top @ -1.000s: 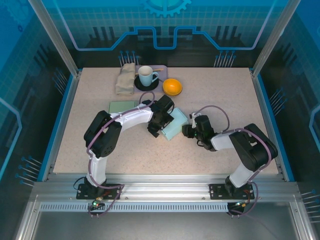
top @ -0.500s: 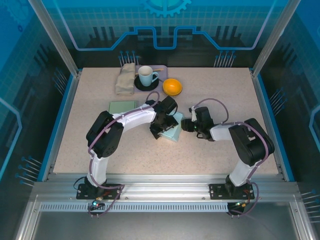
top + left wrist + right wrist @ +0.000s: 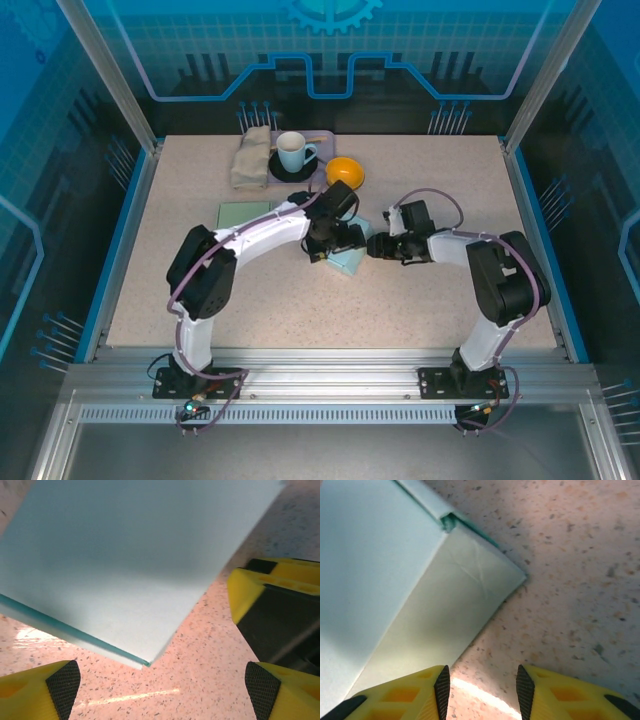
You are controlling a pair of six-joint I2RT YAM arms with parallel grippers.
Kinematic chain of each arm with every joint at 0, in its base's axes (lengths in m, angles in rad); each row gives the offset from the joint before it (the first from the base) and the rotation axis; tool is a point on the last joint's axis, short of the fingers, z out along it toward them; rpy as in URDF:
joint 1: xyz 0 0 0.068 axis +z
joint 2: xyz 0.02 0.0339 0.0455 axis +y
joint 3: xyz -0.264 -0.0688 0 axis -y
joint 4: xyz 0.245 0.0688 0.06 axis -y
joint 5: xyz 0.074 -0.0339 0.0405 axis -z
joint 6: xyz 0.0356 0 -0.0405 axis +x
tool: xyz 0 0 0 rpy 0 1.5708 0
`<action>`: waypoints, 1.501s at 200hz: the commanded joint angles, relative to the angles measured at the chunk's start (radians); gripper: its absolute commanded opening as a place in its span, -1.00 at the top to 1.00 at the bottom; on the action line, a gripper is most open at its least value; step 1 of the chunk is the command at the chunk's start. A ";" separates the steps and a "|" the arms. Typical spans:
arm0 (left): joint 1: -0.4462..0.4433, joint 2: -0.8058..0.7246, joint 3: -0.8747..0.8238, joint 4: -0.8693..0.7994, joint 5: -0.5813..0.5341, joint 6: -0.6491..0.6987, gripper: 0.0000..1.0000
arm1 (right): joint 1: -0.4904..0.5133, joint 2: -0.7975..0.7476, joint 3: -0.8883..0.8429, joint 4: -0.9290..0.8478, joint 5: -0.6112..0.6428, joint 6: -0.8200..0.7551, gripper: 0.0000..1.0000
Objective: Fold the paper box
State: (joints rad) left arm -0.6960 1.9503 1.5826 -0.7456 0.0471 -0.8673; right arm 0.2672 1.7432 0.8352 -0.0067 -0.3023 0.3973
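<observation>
The pale teal paper box lies mid-table between both grippers. My left gripper hovers over its left side, jaws open. In the left wrist view a flat box panel ends in a corner above the wide gap of the left gripper, with nothing between its fingertips. My right gripper sits at the box's right edge, open. In the right wrist view a folded box wall runs down to my left finger, and the right gripper straddles bare table.
A flat green sheet lies left of the box. At the back stand a folded cloth, a cup on a dark saucer and an orange bowl. The right gripper's yellow finger shows in the left wrist view.
The left gripper has shifted slightly away from the near edge, toward the orange bowl. The right gripper has barely moved, and the box looks smaller and more covered by the left gripper.
</observation>
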 commanded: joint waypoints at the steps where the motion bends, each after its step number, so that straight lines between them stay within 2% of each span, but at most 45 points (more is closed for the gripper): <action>1: 0.057 -0.099 0.044 -0.028 -0.028 0.108 -0.78 | -0.043 -0.014 0.023 -0.101 -0.029 0.033 0.16; 10: 0.093 -0.112 0.037 -0.005 -0.001 0.155 -0.77 | -0.059 -0.019 0.029 -0.111 -0.038 0.054 0.21; 31: 0.163 -0.096 0.010 0.105 0.078 0.295 -0.71 | -0.093 -0.013 0.038 -0.121 -0.082 0.100 0.46; 56: 0.193 -0.013 0.015 0.195 0.069 0.447 -0.60 | -0.103 0.019 0.090 -0.118 -0.112 0.132 0.74; 97: 0.199 0.151 0.110 0.214 0.061 0.554 -0.58 | -0.101 0.082 0.163 -0.132 -0.129 0.161 0.77; 126: 0.199 0.223 0.168 0.207 0.057 0.562 -0.58 | -0.100 0.148 0.224 -0.169 -0.128 0.163 0.76; 167: 0.196 0.260 0.168 0.271 0.165 0.542 -0.57 | -0.097 0.223 0.253 -0.123 -0.164 0.165 0.76; 222: 0.108 0.323 0.175 0.321 0.360 0.544 -0.45 | -0.053 0.298 0.305 -0.009 -0.326 0.116 0.75; 261: 0.037 0.332 0.152 0.465 0.525 0.460 -0.43 | -0.009 0.335 0.366 0.002 -0.415 0.080 0.75; 287: 0.011 0.339 0.171 0.509 0.552 0.405 -0.43 | 0.003 0.334 0.366 0.019 -0.416 0.091 0.75; 300: 0.014 0.336 0.185 0.490 0.518 0.382 -0.44 | 0.000 0.330 0.357 0.015 -0.409 0.100 0.74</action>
State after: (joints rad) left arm -0.5285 2.2456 1.7344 -0.4473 0.2577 -0.4061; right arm 0.1692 2.0205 1.1580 -0.1398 -0.5392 0.5243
